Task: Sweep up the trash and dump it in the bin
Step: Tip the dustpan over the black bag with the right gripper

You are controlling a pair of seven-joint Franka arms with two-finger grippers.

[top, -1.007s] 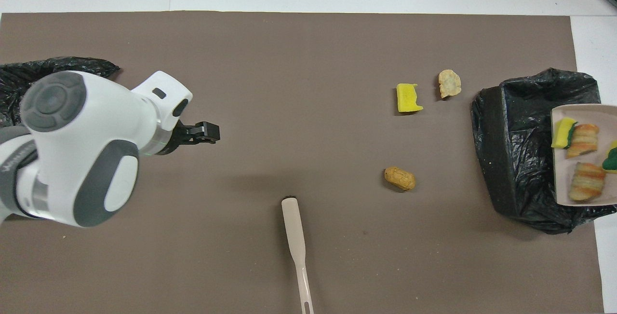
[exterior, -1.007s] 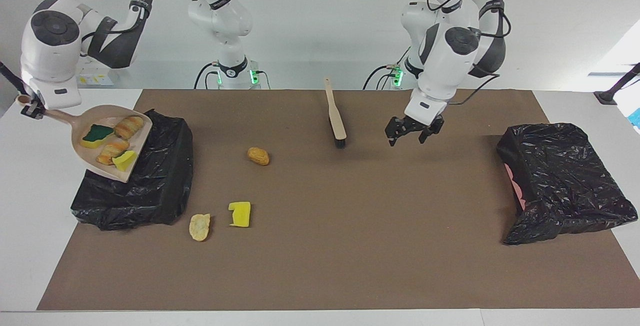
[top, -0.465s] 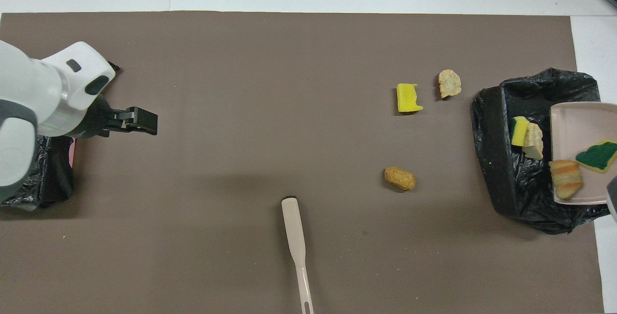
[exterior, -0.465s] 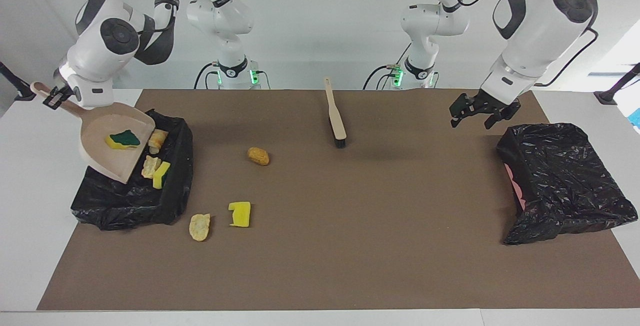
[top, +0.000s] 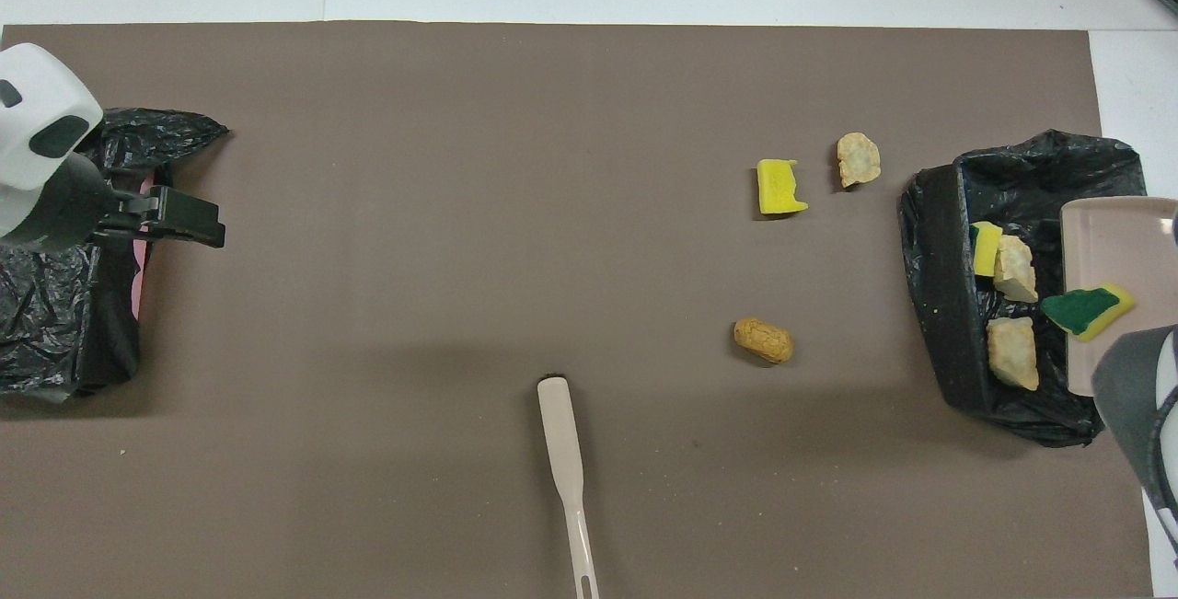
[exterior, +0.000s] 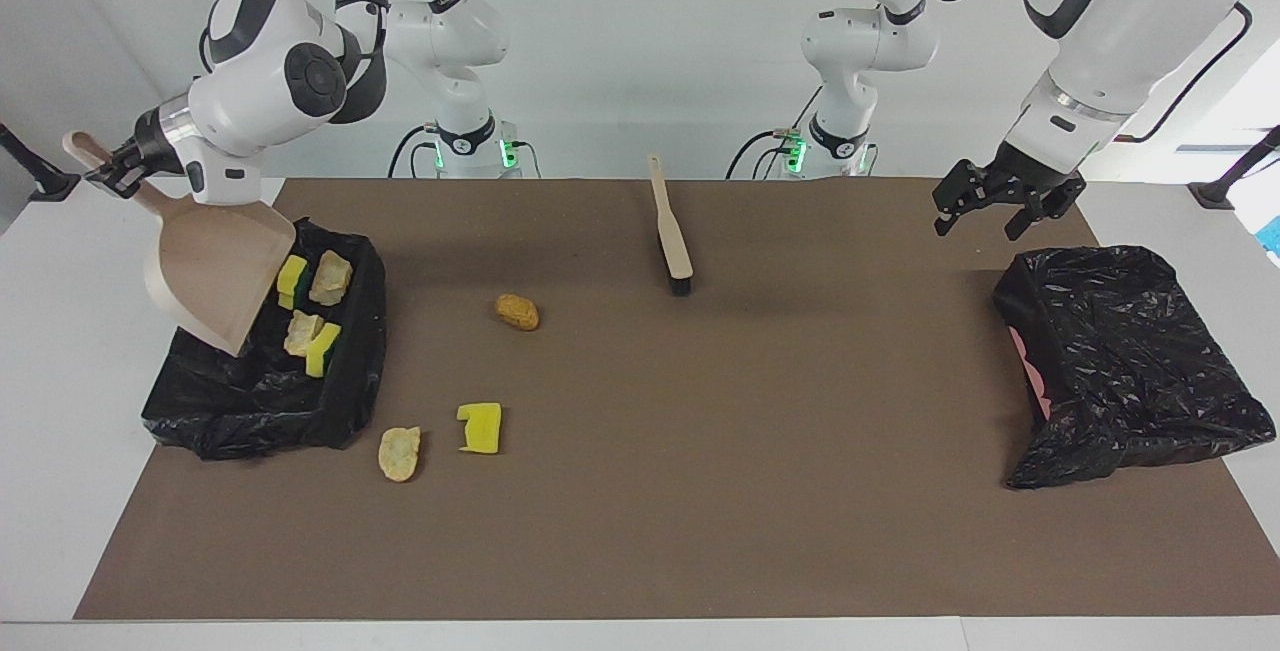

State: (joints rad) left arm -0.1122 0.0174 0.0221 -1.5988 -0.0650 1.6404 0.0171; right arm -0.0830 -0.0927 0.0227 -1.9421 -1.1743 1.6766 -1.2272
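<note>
Three scraps (exterior: 480, 428) on open mat; right pincer (exterior: 122, 164) grips dustpan (exterior: 215, 276) handle, left pincer (exterior: 1003, 208) spread, unladen.

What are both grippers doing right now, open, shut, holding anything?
Left gripper: open, empty, up in the air by the black bin at its end.
Right gripper: shut on the dustpan handle, pan tipped over the other bin.

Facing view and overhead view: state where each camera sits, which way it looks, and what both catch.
Facing view: high across the table, looking at the robots; both arms show, right tool holding the dustpan over a bin.
Overhead view: above the robots' end, looking steeply down; left tool shows.
Shared: brush, three scraps on the mat.
</note>
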